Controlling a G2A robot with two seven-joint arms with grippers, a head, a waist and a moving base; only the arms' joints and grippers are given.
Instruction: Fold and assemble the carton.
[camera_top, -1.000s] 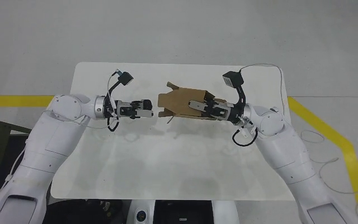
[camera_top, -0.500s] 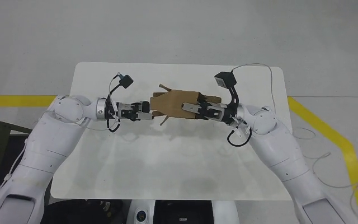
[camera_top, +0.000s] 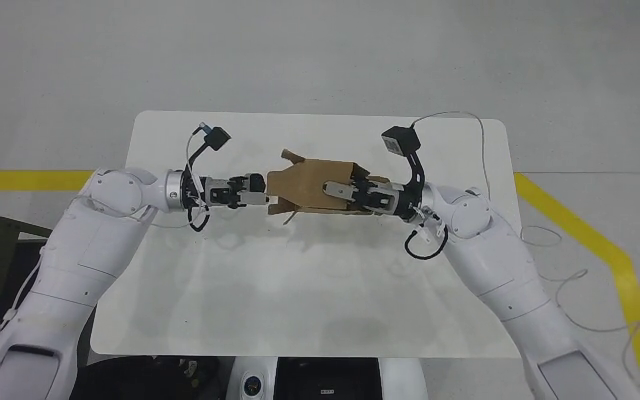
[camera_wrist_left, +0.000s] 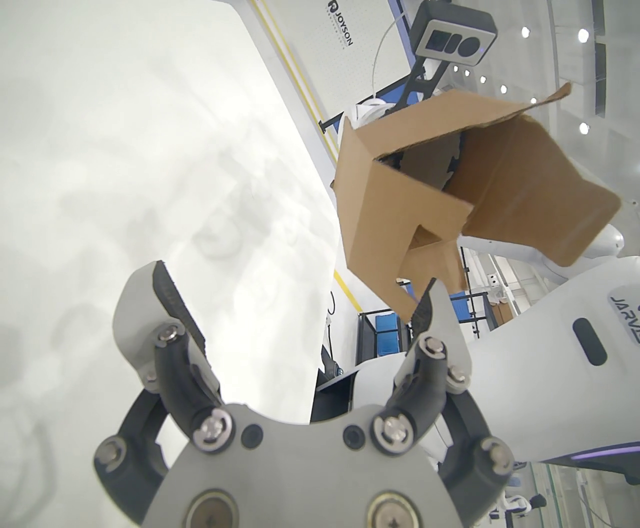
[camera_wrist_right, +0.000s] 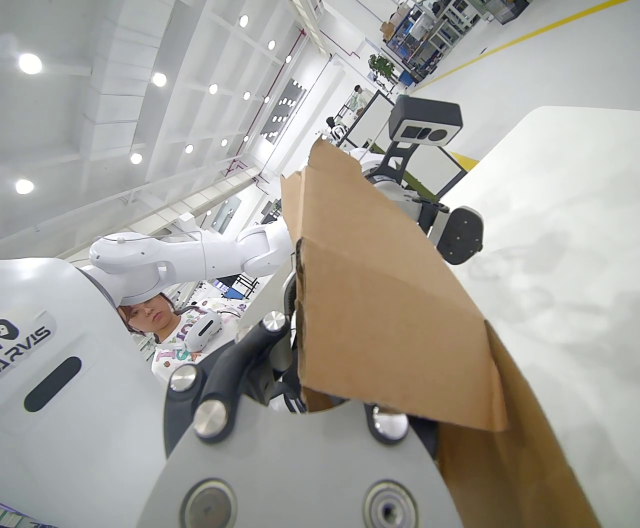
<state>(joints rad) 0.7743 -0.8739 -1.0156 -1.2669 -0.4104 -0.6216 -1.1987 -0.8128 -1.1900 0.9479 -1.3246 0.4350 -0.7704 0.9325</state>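
Observation:
A brown cardboard carton (camera_top: 305, 186), partly opened with loose flaps, is held above the middle of the white table (camera_top: 200, 290). My right gripper (camera_top: 340, 189) is shut on one of its walls from the right, with one finger lying on the top panel. In the right wrist view the carton (camera_wrist_right: 385, 300) hides the right finger of that gripper. My left gripper (camera_top: 262, 196) is open at the carton's left end. In the left wrist view the carton (camera_wrist_left: 400, 210) hangs just beyond my left gripper (camera_wrist_left: 295, 305), and one fingertip (camera_wrist_left: 430, 305) is at the corner of a lower flap.
The table's front half lies bare below both arms. A cable (camera_top: 455, 117) runs along the back right of the table. A yellow floor line (camera_top: 40, 180) passes on both sides of the table.
My right arm has carried the carton to the left, toward the left gripper. The gap between the left gripper and the carton's flaps has closed.

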